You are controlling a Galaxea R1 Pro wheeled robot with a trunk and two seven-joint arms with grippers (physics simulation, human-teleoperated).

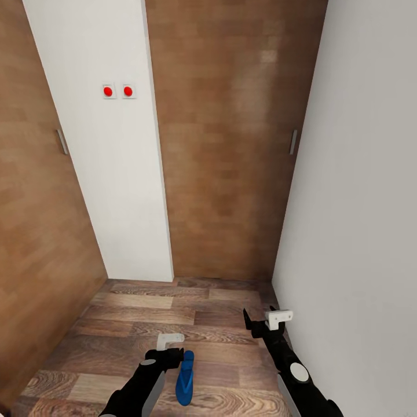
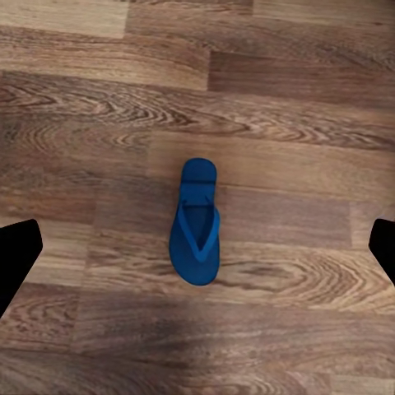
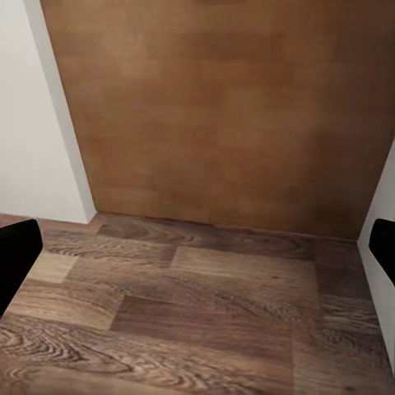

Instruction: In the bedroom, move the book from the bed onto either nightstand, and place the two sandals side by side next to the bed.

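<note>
One bright blue sandal (image 1: pixel 185 376) lies flat on the wood-plank floor, just right of my left arm. My left gripper (image 1: pixel 171 341) hangs above it, pointing down, open. In the left wrist view the sandal (image 2: pixel 196 224) lies centred on the floor, and the dark fingertips (image 2: pixel 16 257) stand far apart at the picture's edges. My right gripper (image 1: pixel 263 319) is held low near the right wall, open and holding nothing, its fingertips (image 3: pixel 16 257) also spread wide. The book, the bed and the nightstands are out of view.
I face a narrow corner. A brown wooden door (image 1: pixel 231 145) stands ahead and another (image 1: pixel 35 202) on the left. A white wall panel (image 1: pixel 110 174) between them carries two red buttons (image 1: pixel 117 91). A white wall (image 1: pixel 359 202) runs close along the right.
</note>
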